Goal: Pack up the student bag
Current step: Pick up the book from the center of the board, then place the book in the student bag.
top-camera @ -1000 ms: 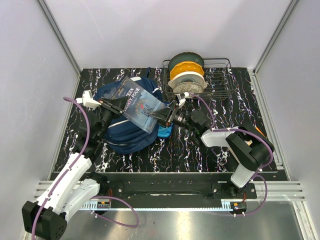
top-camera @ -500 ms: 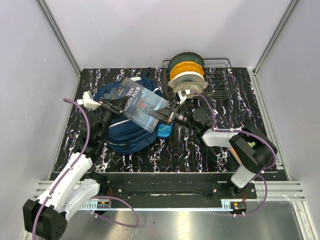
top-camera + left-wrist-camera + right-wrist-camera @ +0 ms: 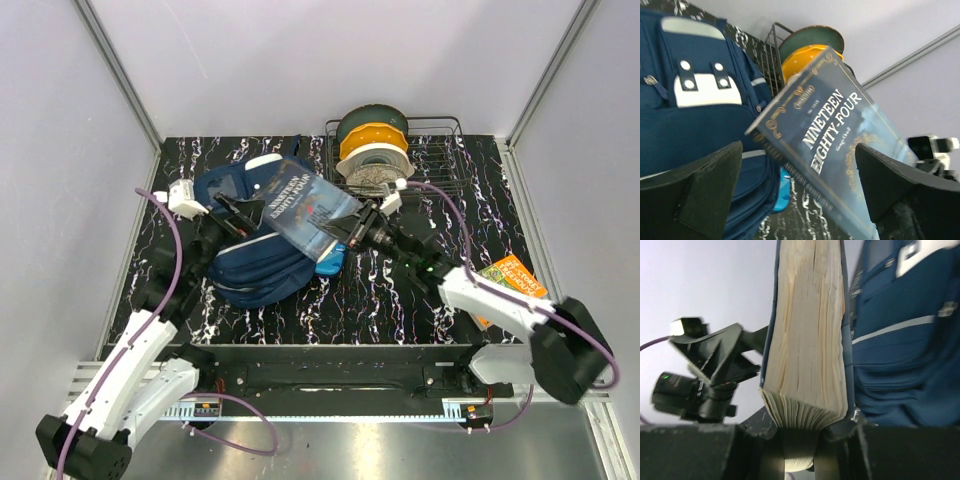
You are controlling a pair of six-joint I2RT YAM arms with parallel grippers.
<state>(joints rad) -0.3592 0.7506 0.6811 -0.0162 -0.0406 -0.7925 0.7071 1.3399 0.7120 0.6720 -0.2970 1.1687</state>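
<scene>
- Black, white-veined table [image 3: 400, 300] between pale walls: my two arms meet over its left half.
- The student bag [image 3: 250, 268], navy with white patches and a thin white stripe, lies slumped on the left half of the table, well short of the near edge.
- My right end effector [image 3: 352, 230] is clenched on a dark blue hardback book [image 3: 305, 203]. The wrist view shows its fingers [image 3: 842, 432] pinching the covers on either side of the cream page block.
- The book is held tilted above the bag's far right part, its white title "Nineteen Eighty-Four" facing up and its left corner reaching toward my other arm.
- My left end effector [image 3: 238, 212] hovers over the bag's left side with its jaws spread wide, grasping nothing. The book's corner sits just beyond them.
- A bright-blue item [image 3: 332, 262] peeks out at the bag's right edge, beneath the book.
- A wire basket [image 3: 445, 165] at the far right centre holds plates and bowls in green, orange and white.
- An orange booklet [image 3: 515, 278] lies flat on the near right of the table, beside my right arm.
</scene>
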